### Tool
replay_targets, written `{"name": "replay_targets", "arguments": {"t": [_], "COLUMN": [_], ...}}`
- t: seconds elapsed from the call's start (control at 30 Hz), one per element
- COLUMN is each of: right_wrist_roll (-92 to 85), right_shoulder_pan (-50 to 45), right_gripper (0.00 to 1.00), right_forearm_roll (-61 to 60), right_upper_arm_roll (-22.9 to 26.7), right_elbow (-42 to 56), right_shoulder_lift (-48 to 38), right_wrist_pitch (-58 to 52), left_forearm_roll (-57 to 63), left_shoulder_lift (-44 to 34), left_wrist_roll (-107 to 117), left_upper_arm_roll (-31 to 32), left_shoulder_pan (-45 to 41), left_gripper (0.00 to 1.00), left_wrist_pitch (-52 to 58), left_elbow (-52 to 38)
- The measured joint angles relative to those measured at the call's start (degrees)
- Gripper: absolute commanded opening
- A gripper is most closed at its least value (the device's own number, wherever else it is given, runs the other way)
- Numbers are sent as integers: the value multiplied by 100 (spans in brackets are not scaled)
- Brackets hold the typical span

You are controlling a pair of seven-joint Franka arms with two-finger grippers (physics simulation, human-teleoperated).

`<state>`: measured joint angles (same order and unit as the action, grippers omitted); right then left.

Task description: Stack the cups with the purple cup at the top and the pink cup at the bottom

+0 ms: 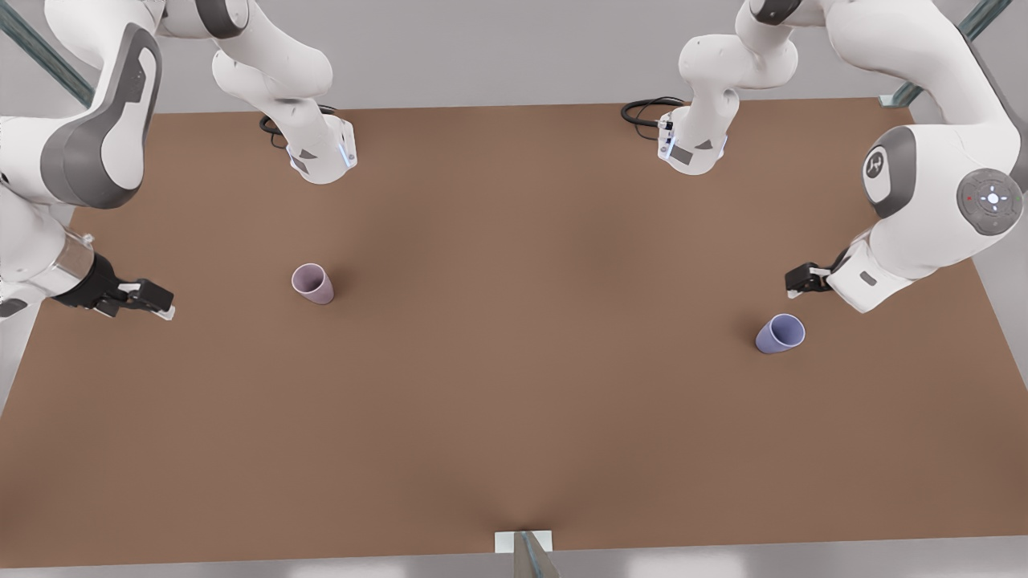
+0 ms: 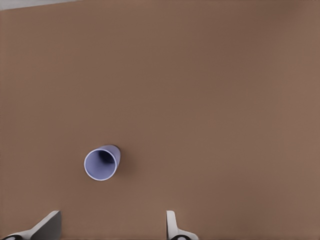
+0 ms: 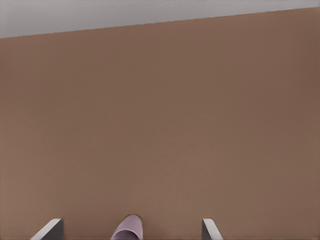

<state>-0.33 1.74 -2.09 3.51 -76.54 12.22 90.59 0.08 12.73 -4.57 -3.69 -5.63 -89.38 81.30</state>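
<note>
The left gripper [image 1: 795, 286] hangs with its fingers spread wide and holding nothing, near the table's [image 1: 514, 417] edge on the front view's right, with the purple cup [image 1: 780, 334] standing upright on the brown top close beside it, untouched. Its wrist camera looks straight down into the purple cup [image 2: 102, 163], which sits apart from both fingertips [image 2: 172, 226] and off toward one of them rather than centred in the gap. Across the table, the right gripper [image 1: 165, 309] hovers just as wide and just as empty near the edge on the front view's left, the pink cup [image 1: 312, 283] upright a little way inboard of it. That arm's wrist camera catches only part of the pink cup [image 3: 129, 229] between its parted fingertips [image 3: 49, 229]. A broad stretch of bare tabletop separates the two cups, which stand well apart.
</note>
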Motion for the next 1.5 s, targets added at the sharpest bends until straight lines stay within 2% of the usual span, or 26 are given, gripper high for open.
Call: {"name": "replay_targets", "arguments": {"t": [0.13,0.2,0.27,0.33,0.47,0.6,0.73,0.87,1.0,1.5], "right_wrist_roll": [-65,-63,-63,-51,-409,-1164,-1316,-1566,-1575,-1637], "right_shoulder_pan": [-85,-571,-611,-1073,-1827,-1607,-1524,-1403,-1397,-1350], "right_gripper": [100,100,100,100,100,100,100,100,100,96], "right_forearm_roll": [77,78,8,-19,-19,-28,-32,-34,-28,51], "right_upper_arm_roll": [-50,-54,-83,-97,-107,-25,215,441,466,627], "right_elbow": [-152,-992,-2205,-3312,-4123,-4064,-4046,-4494,-4906,-5732], "right_shoulder_lift": [70,-109,-501,-979,-748,87,-187,-381,-470,-155], "right_wrist_pitch": [-33,334,1241,2052,2639,2758,2421,2296,2237,3245], "left_forearm_roll": [23,26,26,26,22,14,11,9,9,-37], "left_shoulder_lift": [98,91,89,98,184,282,312,327,335,466], "left_wrist_roll": [9,18,18,18,18,18,18,17,18,9], "left_upper_arm_roll": [-35,-69,-87,-132,-132,-132,-132,-164,-167,-249], "left_shoulder_pan": [-7,-6,-10,0,-8,1,1,-2,1,1], "left_gripper": [100,100,100,100,100,100,100,100,100,100], "left_wrist_pitch": [-60,-111,-193,-177,-151,-175,-167,-173,-176,-251], "left_elbow": [26,154,228,237,237,237,237,237,237,251]}}
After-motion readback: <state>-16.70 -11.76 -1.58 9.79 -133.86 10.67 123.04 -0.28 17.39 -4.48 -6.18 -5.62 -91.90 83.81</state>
